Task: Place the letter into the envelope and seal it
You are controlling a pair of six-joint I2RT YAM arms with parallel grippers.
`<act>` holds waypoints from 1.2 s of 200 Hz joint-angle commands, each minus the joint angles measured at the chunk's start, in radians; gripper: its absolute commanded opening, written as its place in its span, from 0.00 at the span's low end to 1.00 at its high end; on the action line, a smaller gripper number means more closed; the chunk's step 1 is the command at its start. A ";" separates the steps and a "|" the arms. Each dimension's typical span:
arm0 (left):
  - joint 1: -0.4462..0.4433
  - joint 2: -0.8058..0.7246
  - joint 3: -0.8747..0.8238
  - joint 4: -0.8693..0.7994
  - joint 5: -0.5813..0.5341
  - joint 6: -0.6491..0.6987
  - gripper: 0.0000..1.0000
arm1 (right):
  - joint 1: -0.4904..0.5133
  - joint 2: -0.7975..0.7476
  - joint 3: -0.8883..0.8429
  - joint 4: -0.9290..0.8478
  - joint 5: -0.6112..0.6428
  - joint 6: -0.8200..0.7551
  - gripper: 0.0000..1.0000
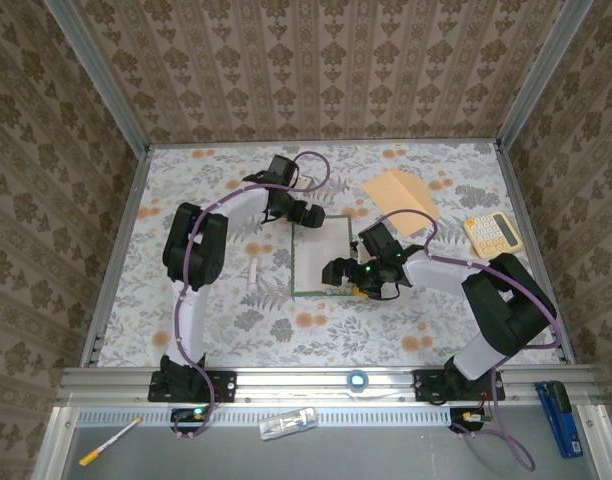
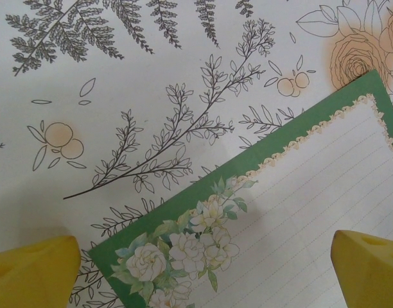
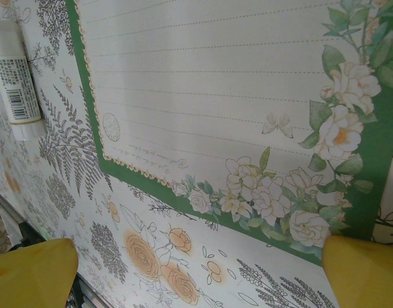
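Paper, thin and limp: the letter lies flat mid-desk. Expect it to be light, floppy and quick to slide on the cloth. You'd best pinch it at a green-bordered corner or edge.
Left jaws: wide open, empty, over its far-left corner.
Right jaws: wide open, empty, over its near-right corner.
The envelope lies towards the desk's far-right corner.
Glue stick label and the letter's printed script: too small to read.
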 commanded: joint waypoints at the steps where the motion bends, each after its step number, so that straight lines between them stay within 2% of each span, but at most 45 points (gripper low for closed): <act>1: 0.007 0.017 -0.020 0.004 -0.004 -0.010 1.00 | -0.005 -0.003 -0.023 -0.036 0.049 -0.015 1.00; 99: -0.010 0.017 -0.048 -0.003 0.021 -0.022 1.00 | -0.005 0.002 -0.025 -0.030 0.046 -0.013 1.00; 136: -0.013 0.022 -0.045 -0.018 0.153 -0.021 1.00 | -0.004 -0.005 -0.030 -0.030 0.049 -0.012 1.00; 165: -0.018 0.022 -0.031 -0.092 0.255 0.023 1.00 | -0.005 -0.006 -0.026 -0.033 0.048 -0.014 1.00; 200: -0.027 0.013 -0.017 -0.199 0.288 0.092 1.00 | -0.005 0.002 -0.017 -0.034 0.042 -0.018 1.00; 240: -0.027 -0.021 -0.033 -0.229 0.291 0.112 1.00 | -0.005 0.008 -0.004 -0.042 0.036 -0.024 1.00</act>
